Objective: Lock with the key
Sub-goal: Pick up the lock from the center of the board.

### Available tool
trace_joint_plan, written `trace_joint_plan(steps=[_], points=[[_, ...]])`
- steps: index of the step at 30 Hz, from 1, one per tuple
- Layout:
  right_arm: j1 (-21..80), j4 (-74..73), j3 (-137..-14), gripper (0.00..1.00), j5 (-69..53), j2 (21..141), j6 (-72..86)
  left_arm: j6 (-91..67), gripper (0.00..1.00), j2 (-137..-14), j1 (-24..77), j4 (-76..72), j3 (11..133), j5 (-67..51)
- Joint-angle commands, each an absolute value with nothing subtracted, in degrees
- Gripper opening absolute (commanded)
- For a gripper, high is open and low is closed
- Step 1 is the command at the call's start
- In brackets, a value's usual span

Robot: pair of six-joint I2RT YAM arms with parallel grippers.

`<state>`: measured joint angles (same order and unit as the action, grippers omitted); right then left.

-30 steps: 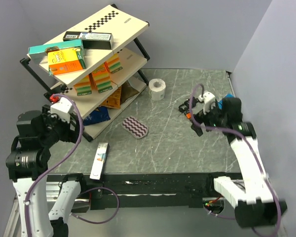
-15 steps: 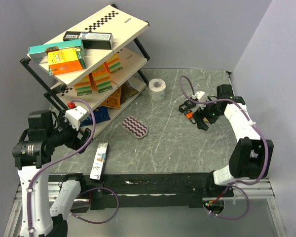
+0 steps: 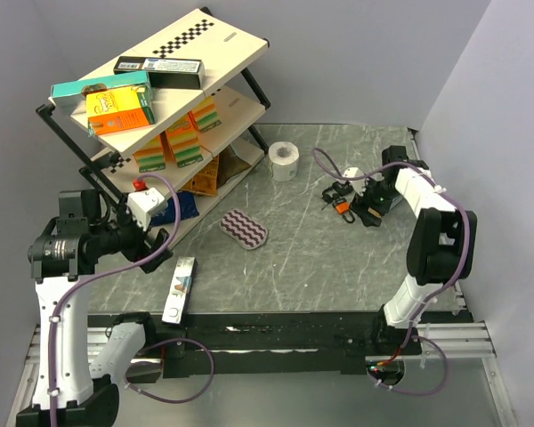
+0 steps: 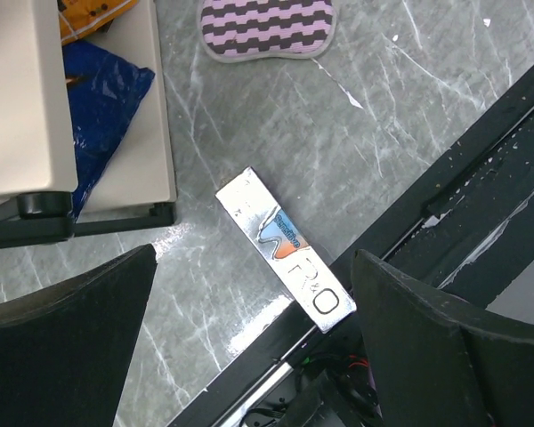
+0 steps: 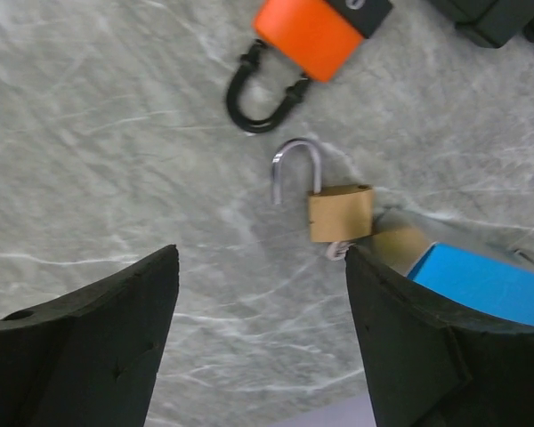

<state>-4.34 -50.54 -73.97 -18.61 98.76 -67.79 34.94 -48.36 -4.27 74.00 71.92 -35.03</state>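
In the right wrist view a brass padlock [image 5: 340, 212] lies on the marble table with its silver shackle [image 5: 298, 165] swung open. A small silver piece, perhaps the key [image 5: 336, 250], sticks out under its body. An orange padlock [image 5: 307, 36] with a black shackle lies just beyond it, and it also shows in the top view [image 3: 341, 207]. My right gripper [image 5: 262, 294] hovers open and empty just short of the brass padlock, at the table's right side [image 3: 369, 212]. My left gripper [image 3: 151, 245] is open and empty at the near left.
A blue object [image 5: 481, 285] lies right beside the brass padlock. A white toothpaste box [image 4: 285, 249] lies at the table's front edge under my left gripper [image 4: 254, 294]. A striped pouch [image 3: 245, 229], a tape roll [image 3: 284, 160] and a tilted, loaded shelf rack [image 3: 160, 107] stand to the left.
My right arm has swung back, bringing its gripper down over the padlocks. My left arm has turned and reached forward toward the toothpaste box.
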Motion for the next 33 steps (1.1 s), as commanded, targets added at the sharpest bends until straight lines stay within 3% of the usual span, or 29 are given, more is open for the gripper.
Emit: trace_joint_plan(steps=[1,10,30,33], points=[[-4.5,-51.2,-79.0,0.79,-15.8,102.8,-71.8,36.7,0.96,-48.2,-3.3,73.5,72.8,-38.1],[-4.5,-50.6,-82.1,0.72,-11.8,108.8,-75.1,36.9,0.98,-48.8,-1.2,72.3,70.9,-36.5],[-4.5,-47.1,-82.4,0.72,-7.8,114.6,-77.4,34.0,0.98,-49.9,1.6,69.9,70.9,-35.0],[-4.4,-45.5,-80.6,0.65,-8.1,114.0,-77.3,33.2,0.99,-49.9,1.8,68.8,70.9,-34.7]])
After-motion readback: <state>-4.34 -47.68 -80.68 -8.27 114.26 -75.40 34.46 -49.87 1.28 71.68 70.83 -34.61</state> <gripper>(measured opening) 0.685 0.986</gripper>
